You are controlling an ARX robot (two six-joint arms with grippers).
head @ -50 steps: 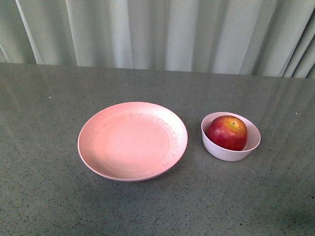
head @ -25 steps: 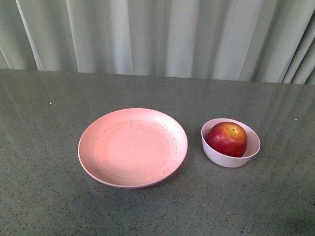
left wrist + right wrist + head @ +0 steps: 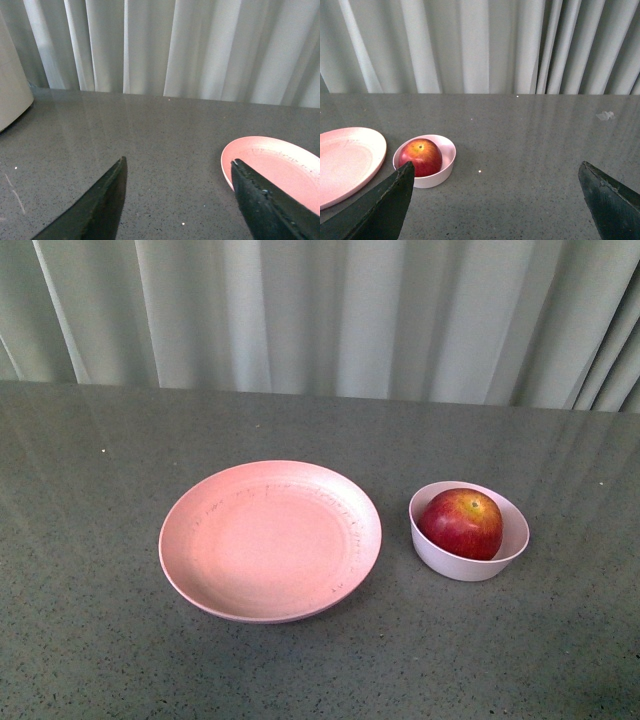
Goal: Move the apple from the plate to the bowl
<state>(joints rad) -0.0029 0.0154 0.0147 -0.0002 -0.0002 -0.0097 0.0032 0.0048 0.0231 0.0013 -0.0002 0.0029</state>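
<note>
The dark-red apple point(image 3: 461, 523) with a yellow-orange stem patch sits inside the small pale bowl point(image 3: 505, 553), right of the wide salmon-pink plate point(image 3: 200, 540), which is empty. Neither arm shows in the front view. In the right wrist view the apple point(image 3: 421, 156) lies in the bowl point(image 3: 446, 165) beside the plate point(image 3: 350, 160); my right gripper point(image 3: 495, 175) is open and empty, back from the bowl. In the left wrist view my left gripper point(image 3: 177, 167) is open and empty over bare table, the plate point(image 3: 285, 160) by one finger.
The grey speckled table point(image 3: 100, 640) runs back to pale curtains point(image 3: 320, 310). A whitish rounded object point(image 3: 12, 85) stands at the table's far side in the left wrist view.
The front view has shifted slightly, so the plate and bowl sit a little lower in the picture. The apple stays in the bowl.
</note>
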